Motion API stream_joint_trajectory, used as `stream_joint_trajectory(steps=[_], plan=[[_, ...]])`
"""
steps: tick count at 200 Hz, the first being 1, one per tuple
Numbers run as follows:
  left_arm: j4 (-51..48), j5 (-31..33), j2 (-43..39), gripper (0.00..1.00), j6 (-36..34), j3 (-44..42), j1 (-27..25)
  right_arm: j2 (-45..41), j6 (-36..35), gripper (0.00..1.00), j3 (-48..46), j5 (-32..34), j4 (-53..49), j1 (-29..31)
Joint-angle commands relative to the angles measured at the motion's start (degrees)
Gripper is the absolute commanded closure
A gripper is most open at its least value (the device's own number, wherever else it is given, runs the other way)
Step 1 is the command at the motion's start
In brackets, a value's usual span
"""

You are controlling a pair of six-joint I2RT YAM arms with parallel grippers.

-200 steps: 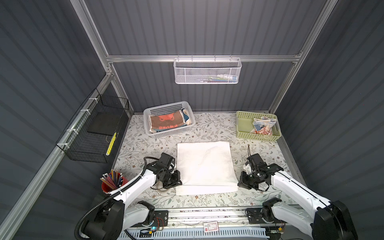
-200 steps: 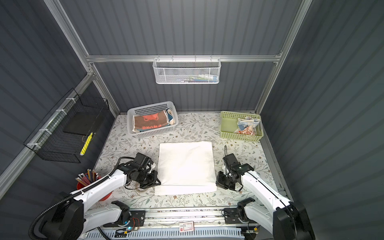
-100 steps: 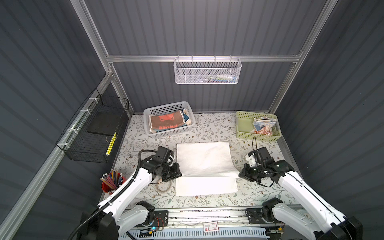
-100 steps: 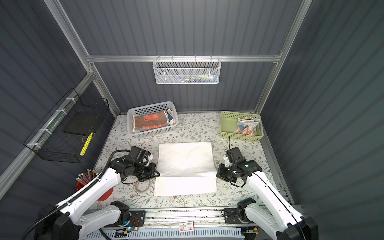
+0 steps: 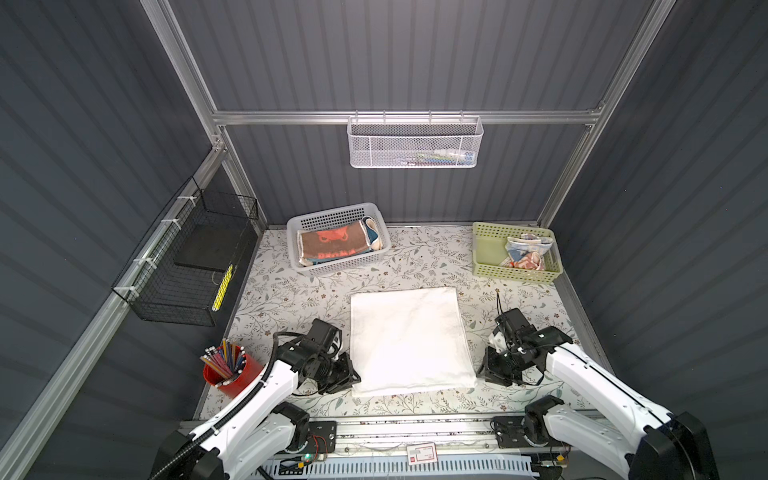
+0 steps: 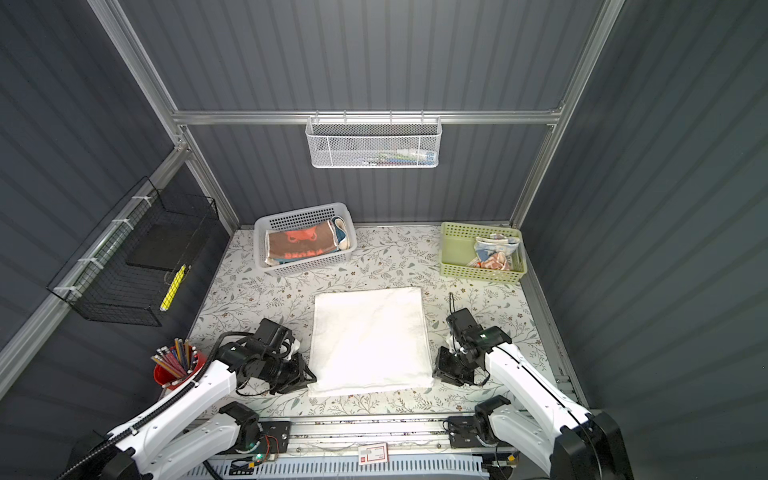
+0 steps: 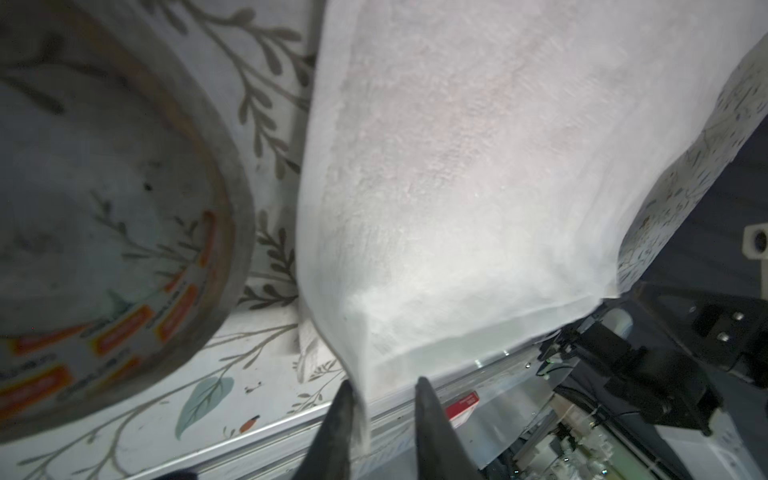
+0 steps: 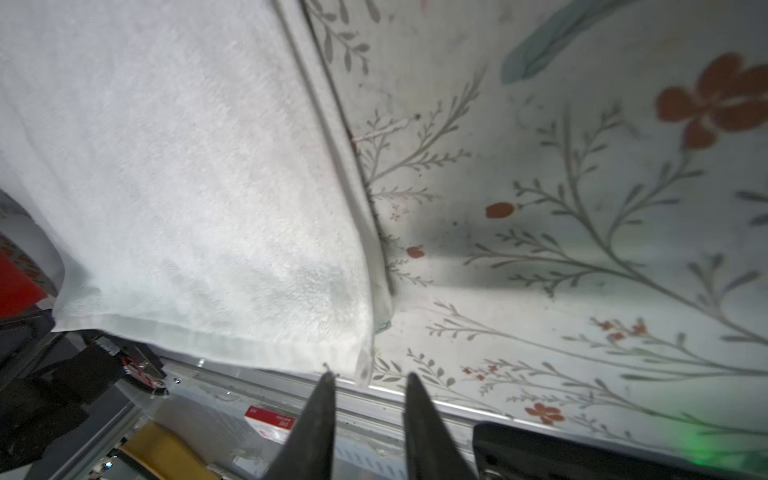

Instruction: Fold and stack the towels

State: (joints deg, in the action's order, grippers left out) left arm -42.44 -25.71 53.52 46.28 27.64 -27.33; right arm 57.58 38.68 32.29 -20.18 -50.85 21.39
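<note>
**A:** What's the biggest thing in front of you?

**B:** The bench (image 5: 415,266), floral cloth all over. Taking its back wall as twelve, the white towel (image 5: 409,340) lies flat from the centre down to six. It is squared up, with a lower layer peeking out along its six o'clock edge

**A:** And the other towels?

**B:** At eleven the white basket (image 5: 332,214) holds the brown towel (image 5: 332,245) lying flat, with the blue towel (image 5: 371,232) tucked in at its three o'clock end. At one the green basket (image 5: 486,249) holds a white, blue and orange bundle, crumpled against its three o'clock wall

**A:** Where are your arms?

**B:** My left arm (image 5: 266,390) reaches in from seven and my right arm (image 5: 582,374) from five. Each ends right at a near corner of the white towel, one on either side

**A:** Anything smaller?

**B:** A red cup (image 5: 232,374) of pencils at eight, by the bench's edge. A roll of tape (image 7: 232,208) lies on the bench just beside the towel's eight o'clock corner

**A:** And the jaws?

**B:** My left jaws stand parted. The towel's corner is raised off the bench and hangs against one fingertip (image 7: 345,395), with a clear gap to the other, so nothing is pinched. My right jaws stand parted too, gripping nothing. The towel's corner sits just ahead of their fingertips (image 8: 326,386), and I cannot tell whether it touches them
</note>
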Motion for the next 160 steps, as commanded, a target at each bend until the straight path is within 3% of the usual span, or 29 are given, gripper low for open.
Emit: stream_joint_trajectory(steps=[1, 32, 67, 107, 143, 160], plan=[[-3.0, 1.1, -0.7, 0.53, -0.4, 2.3, 0.3, -0.5, -1.1, 0.50, 2.6, 4.6, -3.1, 0.1], [-4.0, 5.7, 1.8, 0.50, -3.6, 7.9, 0.3, 0.9, -1.9, 0.46, 6.6, 6.0, -2.0, 0.1], [0.6, 12.2, 15.9, 0.49, -12.4, 18.1, 1.7, 12.5, -8.2, 0.44, 16.3, 10.2, 4.3, -0.7], [12.5, 7.9, 31.6, 0.49, -17.6, 27.1, 11.9, 32.0, -14.2, 0.47, 30.9, 9.2, 12.7, -3.6], [19.0, 8.2, 43.4, 0.50, -18.9, 34.5, 15.7, 45.1, -16.9, 0.49, 41.9, 7.7, 13.8, -5.6], [21.2, 5.5, 48.3, 0.54, -18.1, 36.9, 17.0, 49.6, -17.4, 0.55, 45.7, 6.3, 13.9, -6.7]])
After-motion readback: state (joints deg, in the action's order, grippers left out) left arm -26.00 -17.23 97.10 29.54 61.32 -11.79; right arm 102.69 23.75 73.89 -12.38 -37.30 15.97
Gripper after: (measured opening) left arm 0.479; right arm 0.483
